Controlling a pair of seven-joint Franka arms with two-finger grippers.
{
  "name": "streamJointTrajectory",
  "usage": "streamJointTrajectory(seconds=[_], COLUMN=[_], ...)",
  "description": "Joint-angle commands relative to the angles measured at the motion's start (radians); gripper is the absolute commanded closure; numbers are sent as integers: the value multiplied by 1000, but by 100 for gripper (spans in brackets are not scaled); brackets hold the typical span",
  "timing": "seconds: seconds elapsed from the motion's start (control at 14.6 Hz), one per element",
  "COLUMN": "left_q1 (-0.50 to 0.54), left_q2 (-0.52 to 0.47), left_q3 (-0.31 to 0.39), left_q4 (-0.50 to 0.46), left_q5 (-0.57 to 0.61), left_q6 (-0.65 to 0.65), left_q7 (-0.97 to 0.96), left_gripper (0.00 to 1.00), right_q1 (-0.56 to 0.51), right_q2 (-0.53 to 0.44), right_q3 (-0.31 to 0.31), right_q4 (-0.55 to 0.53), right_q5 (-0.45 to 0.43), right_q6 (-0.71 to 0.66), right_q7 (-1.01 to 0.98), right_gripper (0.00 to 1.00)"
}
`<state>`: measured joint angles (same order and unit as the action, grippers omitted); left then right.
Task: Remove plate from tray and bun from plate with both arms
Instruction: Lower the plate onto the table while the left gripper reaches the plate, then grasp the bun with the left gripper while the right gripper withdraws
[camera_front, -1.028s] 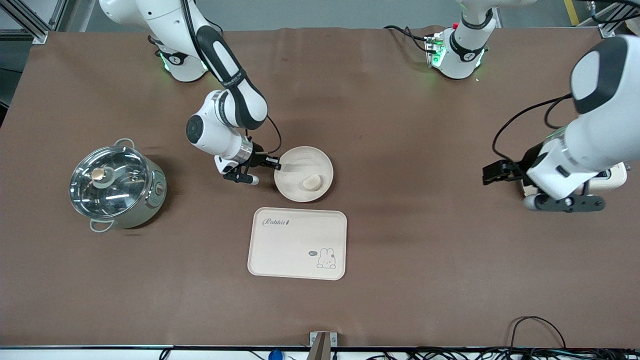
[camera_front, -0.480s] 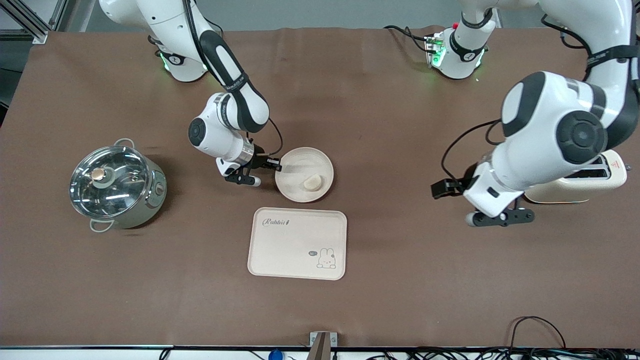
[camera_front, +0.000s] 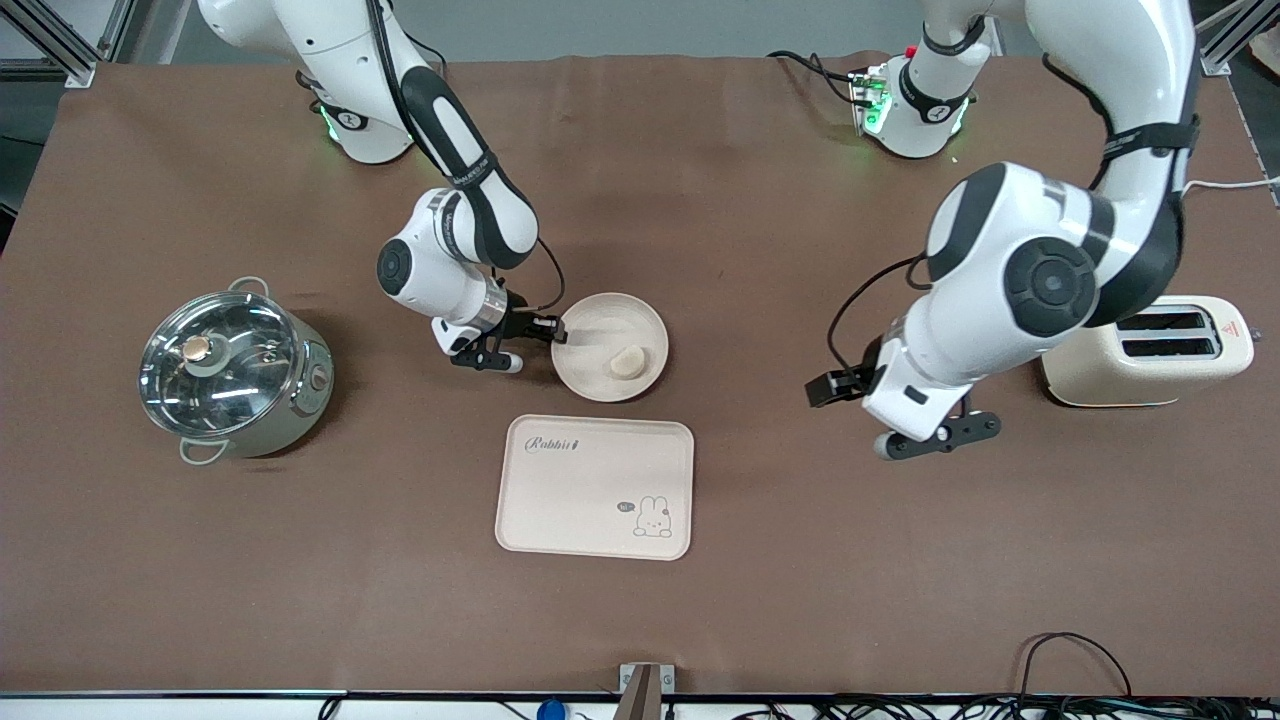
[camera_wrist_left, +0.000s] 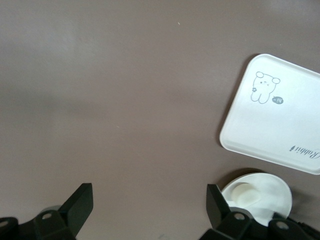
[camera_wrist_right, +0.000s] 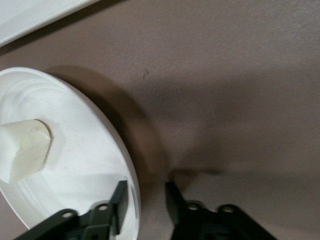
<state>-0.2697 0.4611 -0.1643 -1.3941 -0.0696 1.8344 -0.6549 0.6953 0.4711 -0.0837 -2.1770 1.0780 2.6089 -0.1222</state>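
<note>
The brown tabletop (camera_front: 760, 560) is the biggest thing, and 2 white arms reach over it from their green-lit bases. The left arm (camera_front: 1040, 290) bends down over bare tabletop, between the plate and the toaster. Its left hand (camera_front: 935, 438) hangs in the air there with its 2 fingers (camera_wrist_left: 80, 202) spread wide and nothing between them. The right arm (camera_front: 450, 230) reaches down to the plate on the side toward the pot. The right hand (camera_front: 545, 333) sits at the plate's rim, with 1 finger (camera_wrist_right: 120, 200) inside the rim and the other finger outside it. The fingers are a little apart around the rim, and I cannot tell if they are squeezing it. The shiny pot (camera_front: 235, 372) with a glass lid stands well apart from the plate, toward the right arm's end of the tabletop. The cream tray (camera_front: 595, 487) with a rabbit drawing lies just beside the plate, nearer the front camera. The cream toaster (camera_front: 1145, 355) stands well apart from the plate, toward the left arm's end. The round white plate (camera_front: 590, 375) lies flat on the tabletop near the middle. The small pale bun (camera_front: 627, 362) lies in the plate, on the part toward the left arm's end.
</note>
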Motion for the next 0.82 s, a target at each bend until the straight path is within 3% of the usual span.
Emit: streamJointTrajectory(seconds=[0.0,0.27,0.48,0.75], left_q1=[-49,-137,-219,-304], left_q2=[25,76,125,198], left_q3=[5,6,9,6], left_q4=[7,3,0,0], left_q5=[-2,2,28,108], left_q6=[28,75,150,238], left_q7=[-138,-313,-515,-702], left_gripper=[0,0,0,0], right_q1=[-16,-29,-88,-126], right_q2=[11,-15,-83,-184], right_q3=[2,-1,-4,-24], right_q4=[-1,-4,-20,-66], right_q5=[20,22,20,10], right_q6=[-7,-65,-133,-151], right_q7=[-25,-21,-11,-8], right_gripper=[24,15,0,0])
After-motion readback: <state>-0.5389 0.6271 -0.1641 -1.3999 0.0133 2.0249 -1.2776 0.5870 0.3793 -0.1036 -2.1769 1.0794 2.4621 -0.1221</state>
